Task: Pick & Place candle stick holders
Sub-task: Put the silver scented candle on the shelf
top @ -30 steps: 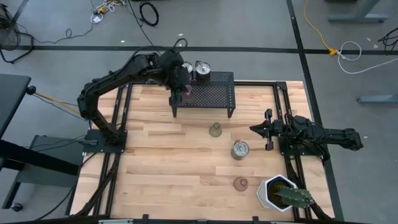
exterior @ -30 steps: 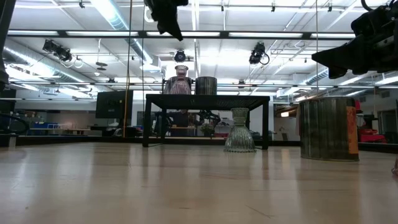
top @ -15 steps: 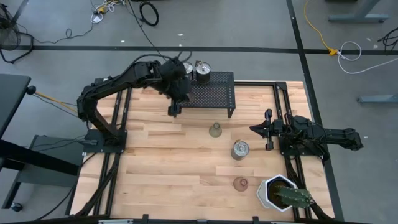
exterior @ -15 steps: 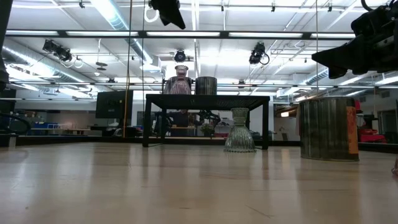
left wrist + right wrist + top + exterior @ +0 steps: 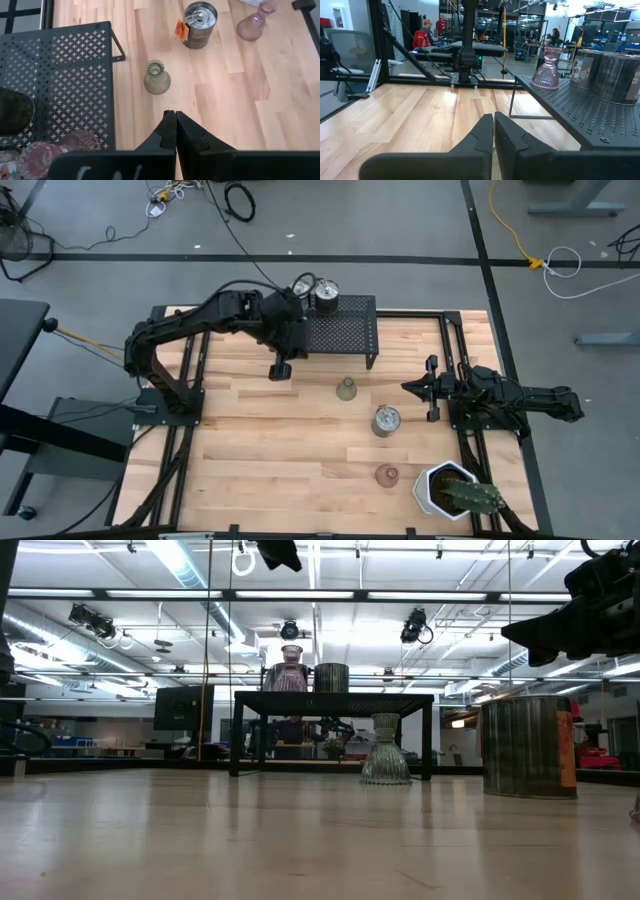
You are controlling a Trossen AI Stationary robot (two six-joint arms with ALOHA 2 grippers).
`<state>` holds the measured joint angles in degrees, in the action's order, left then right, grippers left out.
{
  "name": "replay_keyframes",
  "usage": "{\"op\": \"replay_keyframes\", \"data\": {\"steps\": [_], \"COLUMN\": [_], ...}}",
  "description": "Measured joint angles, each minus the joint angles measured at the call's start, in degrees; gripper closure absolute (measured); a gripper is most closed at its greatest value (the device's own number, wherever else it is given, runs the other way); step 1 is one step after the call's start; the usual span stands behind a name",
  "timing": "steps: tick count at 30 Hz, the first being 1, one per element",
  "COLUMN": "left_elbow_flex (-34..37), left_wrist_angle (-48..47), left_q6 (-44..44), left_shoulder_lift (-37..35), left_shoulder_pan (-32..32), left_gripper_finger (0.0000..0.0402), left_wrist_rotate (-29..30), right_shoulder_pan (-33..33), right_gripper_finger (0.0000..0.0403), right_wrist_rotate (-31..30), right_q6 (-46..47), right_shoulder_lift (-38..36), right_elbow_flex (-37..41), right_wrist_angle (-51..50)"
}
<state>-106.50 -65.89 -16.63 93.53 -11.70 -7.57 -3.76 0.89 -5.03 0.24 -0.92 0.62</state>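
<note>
The left gripper (image 5: 279, 369) hangs clenched and empty beside the black mesh rack (image 5: 340, 330), which carries a pink glass holder (image 5: 546, 68) and two silvery cans (image 5: 326, 293). An olive-green glass holder (image 5: 346, 389), another silvery can (image 5: 386, 420) and a pink glass holder stand on the wooden table (image 5: 250, 450). The right gripper (image 5: 415, 387) rests clenched, empty.

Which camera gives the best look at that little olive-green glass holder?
The left wrist view: the olive-green holder shows whole and close on bare wood. The high view shows it tiny from above, the low view side-on in front of the rack; the right wrist view misses it.
</note>
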Motion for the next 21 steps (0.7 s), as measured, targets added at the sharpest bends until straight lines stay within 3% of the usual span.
{"op": "replay_keyframes", "data": {"steps": [21], "left_elbow_flex": [-0.1], "left_wrist_angle": [-1.8], "left_q6": [-0.7], "left_shoulder_lift": [-1.0], "left_shoulder_pan": [11.4], "left_gripper_finger": [0.0402], "left_wrist_rotate": [-1.2], "right_shoulder_pan": [0.0], "right_gripper_finger": [0.0382], "right_wrist_rotate": [0.0], "right_q6": [0.0], "right_shoulder_lift": [0.0], "right_elbow_flex": [0.0], "right_wrist_angle": [0.0]}}
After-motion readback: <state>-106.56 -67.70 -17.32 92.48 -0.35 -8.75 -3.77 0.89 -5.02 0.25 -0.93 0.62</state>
